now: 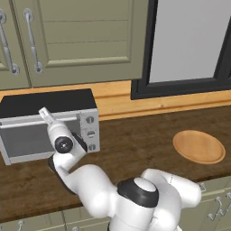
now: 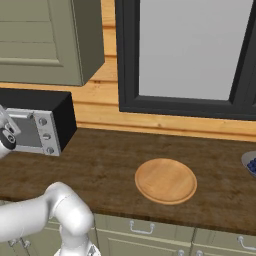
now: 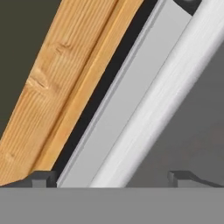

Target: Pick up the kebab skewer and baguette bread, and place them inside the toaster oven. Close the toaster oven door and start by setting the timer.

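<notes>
White and bulky, the robot arm rises nearest the lens in the left base view and bends forward to the toaster oven, which sits on the dark wooden counter against the wall. At the oven's front the gripper stands released, its two dark fingertips set wide apart with nothing between them (the hand view looks straight along them at the oven's upper edge). Just beyond the tips runs the pale silver frame of the toaster oven door, with its grey glass to one side and a black strip of the oven's top to the other. Seen from the left base camera, the door stands upright and flush with the oven front, beside the column of three round knobs. Well to the right of the oven, a round wooden plate lies flat on the counter. Behind the oven runs a light wooden wall board; above the oven hang olive cabinet doors, and farther right of it a dark-framed window.
</notes>
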